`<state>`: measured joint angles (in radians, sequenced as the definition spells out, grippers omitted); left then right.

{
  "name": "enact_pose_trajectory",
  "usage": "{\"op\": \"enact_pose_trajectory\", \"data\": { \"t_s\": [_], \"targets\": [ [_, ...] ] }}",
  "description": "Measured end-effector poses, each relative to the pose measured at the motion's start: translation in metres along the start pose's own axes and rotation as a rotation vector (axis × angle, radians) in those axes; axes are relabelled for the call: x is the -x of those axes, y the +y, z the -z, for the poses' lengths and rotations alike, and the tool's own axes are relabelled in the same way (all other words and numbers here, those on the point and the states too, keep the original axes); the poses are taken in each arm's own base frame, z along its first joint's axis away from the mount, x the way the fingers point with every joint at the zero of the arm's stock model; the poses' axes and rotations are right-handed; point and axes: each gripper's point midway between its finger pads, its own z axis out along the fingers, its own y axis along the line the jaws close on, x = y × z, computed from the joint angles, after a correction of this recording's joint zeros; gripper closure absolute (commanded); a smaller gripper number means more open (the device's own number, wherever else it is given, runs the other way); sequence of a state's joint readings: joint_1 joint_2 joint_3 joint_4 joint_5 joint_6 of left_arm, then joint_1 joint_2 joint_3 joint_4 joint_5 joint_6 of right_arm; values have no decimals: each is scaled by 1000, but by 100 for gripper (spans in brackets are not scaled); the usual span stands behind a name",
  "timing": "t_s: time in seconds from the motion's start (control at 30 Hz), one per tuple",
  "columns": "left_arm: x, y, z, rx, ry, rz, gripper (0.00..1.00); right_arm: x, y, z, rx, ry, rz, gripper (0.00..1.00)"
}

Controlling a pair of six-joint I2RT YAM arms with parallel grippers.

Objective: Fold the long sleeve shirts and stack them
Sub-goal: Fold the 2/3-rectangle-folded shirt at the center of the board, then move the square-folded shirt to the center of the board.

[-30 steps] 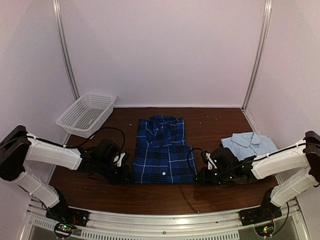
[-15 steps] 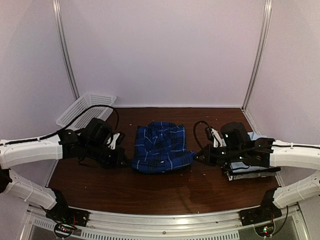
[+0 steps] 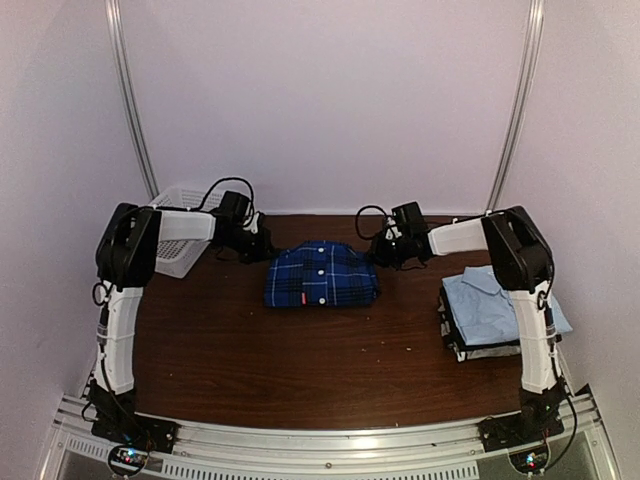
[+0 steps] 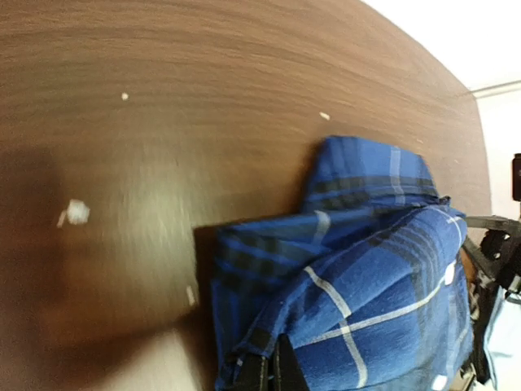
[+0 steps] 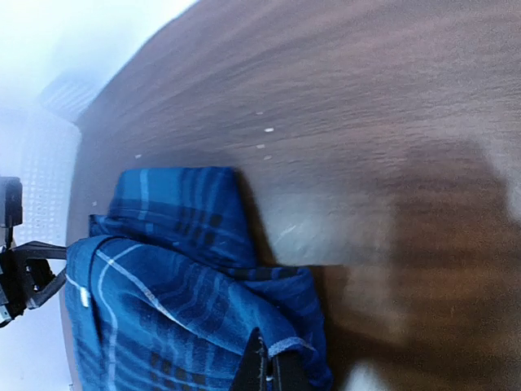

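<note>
The blue-and-black plaid shirt (image 3: pixel 322 274) lies folded over on itself at the far middle of the table, its bottom half laid up over the collar end. My left gripper (image 3: pixel 262 246) is shut on the shirt's left hem corner (image 4: pixel 269 358), my right gripper (image 3: pixel 380 250) is shut on the right hem corner (image 5: pixel 281 352). Both arms reach far back, one at each side of the shirt. A stack of folded shirts with a plain light blue one (image 3: pixel 492 305) on top and darker ones under it sits at the right.
A white lattice basket (image 3: pixel 172 240) stands at the back left, close behind my left arm. White crumbs (image 4: pixel 77 212) dot the brown table (image 3: pixel 300 370). The booth's back wall (image 3: pixel 320 100) rises right behind the shirt.
Both grippers have carried the plaid shirt's bottom hem from the near side up and over to the far side, folding it in half. Both arms now stretch to the back of the table.
</note>
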<state>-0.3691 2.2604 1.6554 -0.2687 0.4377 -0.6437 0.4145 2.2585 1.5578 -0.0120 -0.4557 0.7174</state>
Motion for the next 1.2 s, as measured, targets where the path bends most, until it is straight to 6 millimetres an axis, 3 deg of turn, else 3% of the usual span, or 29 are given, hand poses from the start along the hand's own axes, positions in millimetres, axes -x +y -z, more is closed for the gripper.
{"op": "enact_pose_trajectory", "data": {
  "t_s": [0.07,0.1,0.2,0.3,0.4,0.53,0.6,0.67,0.77,0.93,0.97,1.13,1.2],
  "targets": [
    [1,10,-22,-5,7,5,100,-1,-13,-20,7,19,-1,100],
    [-1,12,-29,-17,10,11,100,4,-10,-21,22,13,4,100],
    [-1,6,-30,-41,-4,7,100,0,-10,-17,22,14,8,100],
    [-23,3,-25,-53,5,17,100,-17,-14,-4,12,36,9,100],
    [-59,-5,-8,-62,32,31,100,-47,-17,21,0,67,18,100],
    [-114,-23,29,-63,76,25,100,-96,-18,64,-7,117,26,100],
    [-129,-33,47,-75,76,14,100,-113,-17,85,-2,127,30,100],
    [-136,-45,67,-101,62,1,100,-125,-14,104,16,128,37,100],
    [-136,-55,82,-129,33,-13,100,-125,-3,120,48,105,53,100],
    [-132,-53,83,-108,27,-12,100,-114,7,124,67,73,70,100],
    [-129,-52,81,-101,26,-13,100,-111,7,122,62,69,69,96],
    [-91,-40,59,-54,-1,-23,41,-77,-1,104,32,29,55,67],
    [-69,-29,51,-14,-25,-24,33,-65,-8,99,8,13,46,59]
  ]
}}
